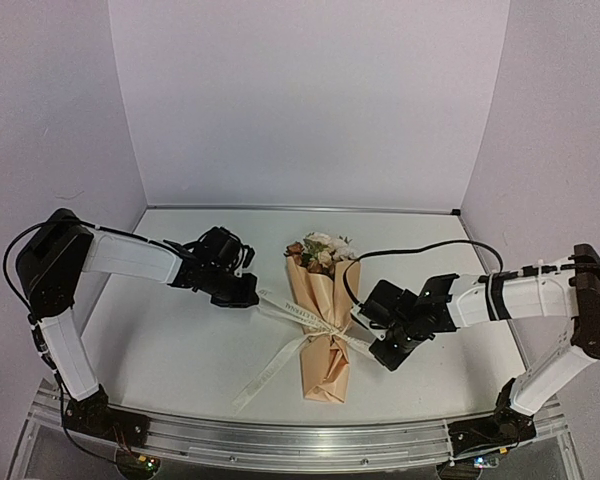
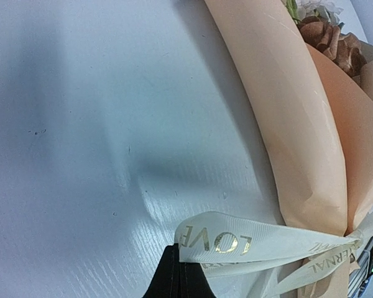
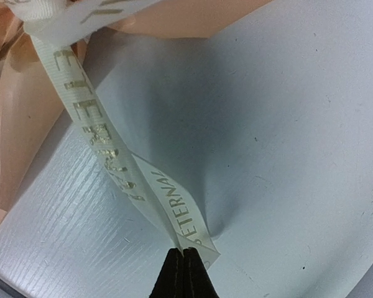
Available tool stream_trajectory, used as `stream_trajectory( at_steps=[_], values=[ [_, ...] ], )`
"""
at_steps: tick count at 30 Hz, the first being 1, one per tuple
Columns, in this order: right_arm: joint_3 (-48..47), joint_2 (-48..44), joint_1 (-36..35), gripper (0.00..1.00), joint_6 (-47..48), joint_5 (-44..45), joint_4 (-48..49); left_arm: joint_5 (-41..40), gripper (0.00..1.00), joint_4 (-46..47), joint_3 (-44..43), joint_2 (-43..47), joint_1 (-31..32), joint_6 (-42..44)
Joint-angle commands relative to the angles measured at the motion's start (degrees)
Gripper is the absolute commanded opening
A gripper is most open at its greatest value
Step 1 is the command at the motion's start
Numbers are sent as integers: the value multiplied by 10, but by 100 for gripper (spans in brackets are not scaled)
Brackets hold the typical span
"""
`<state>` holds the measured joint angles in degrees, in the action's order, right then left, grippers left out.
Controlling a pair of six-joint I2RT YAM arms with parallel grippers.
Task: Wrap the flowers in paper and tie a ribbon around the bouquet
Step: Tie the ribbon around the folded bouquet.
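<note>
While the bouquet [image 1: 323, 330] lies between them, each claw, left [image 1: 248, 297] and right [image 1: 383, 358], pinches the ribbon [image 1: 280, 352].

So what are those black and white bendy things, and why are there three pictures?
They are two robot arms. One picture looks down from above; the other two come from little cameras on each wrist. On the white table lies a bouquet: roses wrapped in peach paper. A cream ribbon printed with words goes around it. The left gripper pinches a loop of the ribbon, and the right gripper pinches another part. Both are shut on it. A loose tail of ribbon lies on the table.
</note>
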<state>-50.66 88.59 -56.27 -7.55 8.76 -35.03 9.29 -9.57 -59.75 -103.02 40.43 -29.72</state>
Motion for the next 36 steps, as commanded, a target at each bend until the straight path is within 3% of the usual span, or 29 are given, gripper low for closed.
stream_trajectory(
  at_steps=[1, 14, 21, 23, 27, 30, 36],
  values=[
    [-2, -14, 3, 0, -3, -6, -48, -12, 0, -4, 2, 24, -14, 18],
    [26, -17, 13, 0, -34, -3, -47, -4, 0, 7, 20, 35, -46, 10],
    [13, -29, 13, 1, -52, -13, -43, 48, 0, 20, 15, 27, -41, 35],
    [-14, -37, 13, 10, -66, -28, -56, 60, 0, 28, 10, 29, -25, 46],
    [-50, -67, 13, 43, -110, -45, -64, 59, 0, 36, -3, 32, 13, 74],
    [-90, -65, 13, 60, -153, -50, -70, 54, 0, 47, -5, 35, 28, 76],
    [-179, 0, 14, 63, -233, -37, -105, 51, 0, 61, 2, 44, 33, 74]
  ],
)
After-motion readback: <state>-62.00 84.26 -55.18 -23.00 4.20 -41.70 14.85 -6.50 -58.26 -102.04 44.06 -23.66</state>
